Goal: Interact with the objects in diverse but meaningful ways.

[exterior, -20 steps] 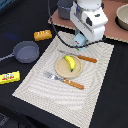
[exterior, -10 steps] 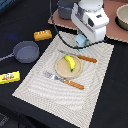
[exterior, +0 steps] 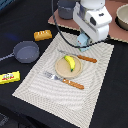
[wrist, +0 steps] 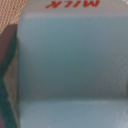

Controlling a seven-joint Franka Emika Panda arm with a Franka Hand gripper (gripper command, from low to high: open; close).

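Hand down at the far edge of the striped placemat, right over a light blue carton. In the wrist view, carton filling nearly the whole picture, red letters reading MILK at its edge. Fingers clenched on it. Banana lying on the round plate, between knife and fork. Grey pot, bread loaf and yellow packet well apart on the black table. Probably the grasping step on the carton; next, a straight lift needed, without tipping it.
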